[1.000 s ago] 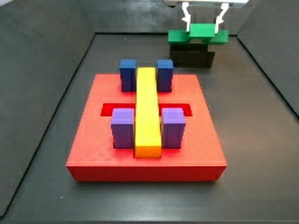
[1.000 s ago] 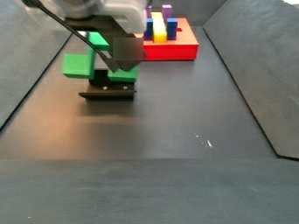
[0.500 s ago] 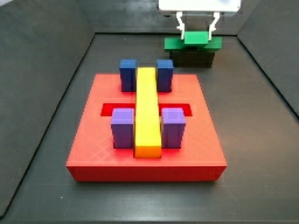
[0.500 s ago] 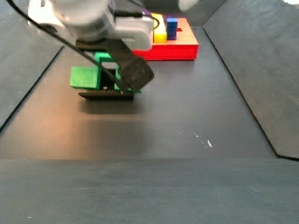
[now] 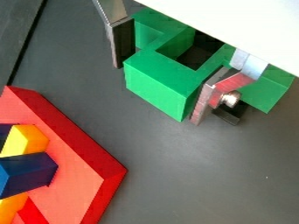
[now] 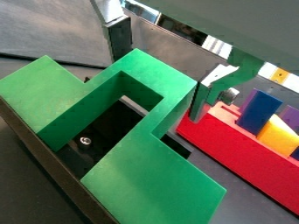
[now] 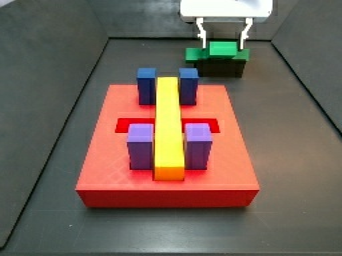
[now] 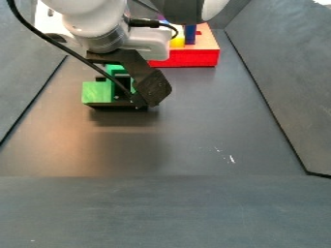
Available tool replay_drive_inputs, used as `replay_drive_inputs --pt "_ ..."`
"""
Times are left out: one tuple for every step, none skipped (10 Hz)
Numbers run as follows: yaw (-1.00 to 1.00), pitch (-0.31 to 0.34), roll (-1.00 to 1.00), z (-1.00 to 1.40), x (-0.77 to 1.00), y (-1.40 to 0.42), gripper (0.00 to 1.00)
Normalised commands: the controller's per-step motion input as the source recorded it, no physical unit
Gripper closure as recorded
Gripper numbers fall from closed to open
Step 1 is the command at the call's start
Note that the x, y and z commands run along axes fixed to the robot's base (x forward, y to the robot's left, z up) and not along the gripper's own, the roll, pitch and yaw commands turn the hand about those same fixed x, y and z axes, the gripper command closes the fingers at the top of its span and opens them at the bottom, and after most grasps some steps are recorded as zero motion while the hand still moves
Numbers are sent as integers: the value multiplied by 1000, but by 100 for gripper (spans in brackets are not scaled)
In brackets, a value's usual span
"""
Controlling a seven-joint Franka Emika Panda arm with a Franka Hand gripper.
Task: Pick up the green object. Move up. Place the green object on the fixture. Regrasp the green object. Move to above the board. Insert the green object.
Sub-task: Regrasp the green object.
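Note:
The green object [image 7: 218, 50] is a bright green stepped block resting on the black fixture [image 7: 221, 68] at the back of the floor, beyond the board [image 7: 120, 165]. My gripper [image 7: 223, 45] comes down from above and is open around the block's middle, one silver finger on each side. Both wrist views show the green object [image 5: 163, 79] [image 6: 140, 87] between the fingers [image 5: 121, 39]. Through the block's notch the dark fixture [image 6: 93, 131] shows below. In a side view the green object [image 8: 100, 92] sits atop the fixture [image 8: 119, 105] under the gripper [image 8: 119, 82].
The red board carries a long yellow bar [image 7: 168, 120], two blue blocks [image 7: 147, 85] at its far end and two purple blocks [image 7: 140, 145] at its near end. The board's corner [image 5: 82, 166] lies close to the fixture. Dark walls enclose the floor.
The gripper has come down with the green object, from above the fixture to resting on it. The board and its blocks have not moved.

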Motion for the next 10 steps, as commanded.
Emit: replay_drive_inputs --pt "-234 -120 883 0 69 57 0" --pt "-369 -340 1000 0 0 0 0" --pt "-229 -340 1000 0 20 0 0" --pt "-163 -200 1000 0 0 0 0" --pt "-77 -54 1000 0 -54 0 0" --pt "0 0 1000 0 -120 0 0" --pt "0 0 874 123 -94 49 0" --pt "0 0 769 257 -26 37 0" --pt "0 -11 666 306 -54 60 0" --pt "14 -11 551 369 -54 66 0"
